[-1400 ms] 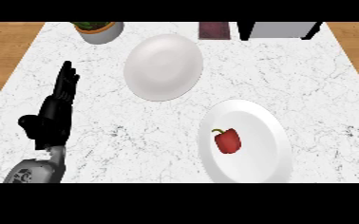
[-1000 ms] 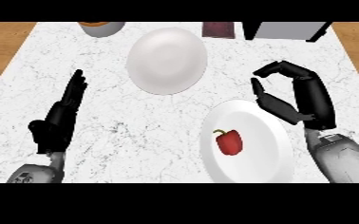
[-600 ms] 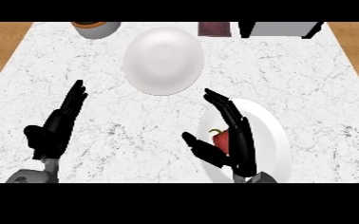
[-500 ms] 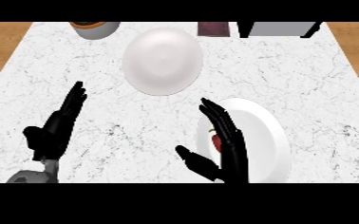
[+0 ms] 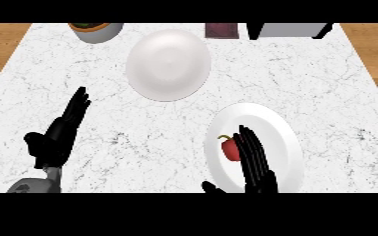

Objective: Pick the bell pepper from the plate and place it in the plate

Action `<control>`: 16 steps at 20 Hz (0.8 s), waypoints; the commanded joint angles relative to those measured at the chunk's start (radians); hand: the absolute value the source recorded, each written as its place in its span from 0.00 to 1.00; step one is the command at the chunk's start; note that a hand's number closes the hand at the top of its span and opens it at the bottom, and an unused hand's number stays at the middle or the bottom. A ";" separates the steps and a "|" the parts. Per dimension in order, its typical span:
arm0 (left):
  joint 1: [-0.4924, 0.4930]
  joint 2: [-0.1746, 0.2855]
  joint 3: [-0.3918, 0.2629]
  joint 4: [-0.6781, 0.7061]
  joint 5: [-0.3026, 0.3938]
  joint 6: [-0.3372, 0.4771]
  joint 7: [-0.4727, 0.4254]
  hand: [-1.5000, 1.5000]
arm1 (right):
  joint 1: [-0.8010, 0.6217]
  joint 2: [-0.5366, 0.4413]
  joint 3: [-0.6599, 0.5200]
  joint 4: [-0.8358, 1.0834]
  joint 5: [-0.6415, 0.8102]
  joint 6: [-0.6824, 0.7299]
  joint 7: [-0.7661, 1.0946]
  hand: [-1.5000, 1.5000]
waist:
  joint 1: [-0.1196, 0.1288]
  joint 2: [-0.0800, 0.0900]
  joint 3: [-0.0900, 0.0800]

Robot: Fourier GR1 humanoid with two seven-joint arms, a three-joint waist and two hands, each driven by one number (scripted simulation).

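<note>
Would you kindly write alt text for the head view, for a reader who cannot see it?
The robot's right hand, fingers straight, is over a round white plate, beside the red bell pepper on it. A second round white plate lies farther back on the white marble counter; the open left hand rests at left.

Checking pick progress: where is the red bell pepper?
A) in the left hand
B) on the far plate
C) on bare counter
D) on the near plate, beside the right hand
D: the bell pepper lies on the near plate, just left of the right hand.
</note>
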 commanded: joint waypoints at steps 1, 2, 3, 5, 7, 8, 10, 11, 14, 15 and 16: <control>-0.014 0.004 0.020 0.033 0.000 -0.005 -0.015 0.50 | 0.094 -0.043 -0.024 -0.078 0.198 0.155 0.191 0.00 | -0.013 0.001 -0.003; -0.016 -0.016 0.009 0.011 -0.014 0.022 -0.012 0.50 | 0.112 -0.073 -0.042 -0.086 0.209 0.196 0.218 0.00 | -0.009 0.001 -0.002; 0.043 -0.007 0.006 0.010 -0.012 0.003 -0.041 0.50 | 0.138 -0.063 -0.033 -0.124 0.274 0.238 0.273 0.00 | -0.002 -0.001 -0.003; -0.003 -0.007 0.015 0.060 -0.007 -0.015 -0.041 0.50 | 0.116 -0.044 -0.034 -0.135 0.338 0.361 0.366 0.00 | -0.005 0.004 -0.003; 0.015 0.005 0.012 0.000 -0.013 -0.015 -0.033 0.50 | 0.091 -0.003 -0.027 -0.189 0.403 0.494 0.481 0.00 | 0.012 0.002 -0.001; 0.024 -0.045 -0.026 0.020 -0.034 0.005 -0.038 0.50 | 0.107 -0.017 -0.015 -0.252 0.415 0.550 0.511 0.00 | 0.007 0.002 0.000; 0.010 0.006 0.026 -0.019 -0.001 -0.020 0.000 0.50 | 0.104 -0.007 -0.011 -0.324 0.419 0.657 0.578 0.00 | 0.012 0.002 0.001; -0.021 -0.038 0.012 0.055 -0.032 -0.006 -0.034 0.50 | 0.108 0.028 0.019 -0.284 0.425 0.638 0.584 0.00 | 0.009 0.004 0.002; -0.007 0.012 0.038 -0.019 -0.002 -0.045 0.029 0.50 | 0.060 0.075 0.021 -0.285 0.491 0.774 0.697 0.00 | 0.017 0.003 0.002; -0.017 -0.017 0.027 0.004 -0.027 -0.031 0.003 0.50 | -0.008 0.107 -0.004 -0.262 0.476 0.819 0.709 0.00 | 0.017 0.004 0.002; -0.017 -0.016 0.022 -0.013 -0.039 -0.028 0.044 0.50 | 0.010 0.104 -0.008 -0.269 0.475 0.807 0.720 0.00 | 0.015 0.004 0.003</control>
